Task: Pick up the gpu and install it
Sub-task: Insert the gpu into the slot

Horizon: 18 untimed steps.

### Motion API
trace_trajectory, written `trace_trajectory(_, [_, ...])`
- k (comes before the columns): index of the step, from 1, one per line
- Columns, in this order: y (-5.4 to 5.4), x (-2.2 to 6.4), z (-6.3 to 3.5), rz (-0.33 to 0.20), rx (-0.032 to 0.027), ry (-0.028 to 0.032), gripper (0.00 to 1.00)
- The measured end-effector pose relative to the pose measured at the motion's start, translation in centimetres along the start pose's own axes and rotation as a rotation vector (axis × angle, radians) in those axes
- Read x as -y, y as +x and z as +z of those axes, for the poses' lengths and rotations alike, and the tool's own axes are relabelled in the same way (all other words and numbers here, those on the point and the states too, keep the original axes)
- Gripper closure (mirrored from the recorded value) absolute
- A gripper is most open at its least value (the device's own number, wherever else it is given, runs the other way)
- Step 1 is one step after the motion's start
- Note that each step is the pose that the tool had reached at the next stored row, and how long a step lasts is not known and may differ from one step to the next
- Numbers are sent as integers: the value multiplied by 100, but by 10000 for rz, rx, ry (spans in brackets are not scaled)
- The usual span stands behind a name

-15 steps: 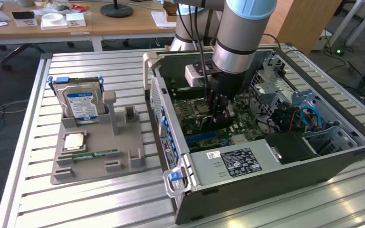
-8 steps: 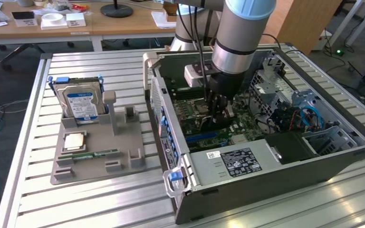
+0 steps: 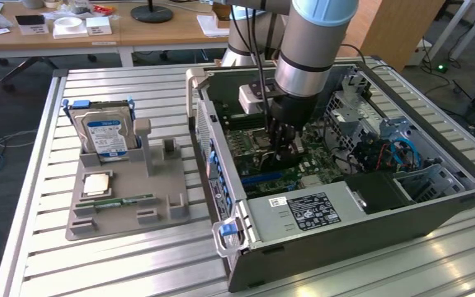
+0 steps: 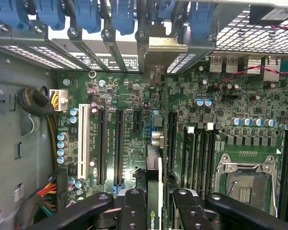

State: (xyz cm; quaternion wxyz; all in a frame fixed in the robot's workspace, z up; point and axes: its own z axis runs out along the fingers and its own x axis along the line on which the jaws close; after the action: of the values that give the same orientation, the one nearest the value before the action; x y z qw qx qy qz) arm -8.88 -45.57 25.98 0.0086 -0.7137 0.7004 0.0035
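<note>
Hand (image 3: pixel 283 139) clamps the gpu (image 4: pixel 154 182) edge-on (card hanging toward 6 o'clock), its long axis roughly 9-to-3 in the exterior view, above the motherboard (image 4: pixel 134 96) slots.

Bright even light, soft shadows

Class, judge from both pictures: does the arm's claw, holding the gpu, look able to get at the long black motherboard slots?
Probably yes. The case is open, the claw, shut on the gpu, hangs over the motherboard, and nothing lies across the slots; the cable bundle sits off to one side.
</note>
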Motion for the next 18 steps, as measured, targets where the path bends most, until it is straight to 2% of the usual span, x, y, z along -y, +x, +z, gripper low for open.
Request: trace_trajectory(18, [8,-45,23,1,-10,0,74])
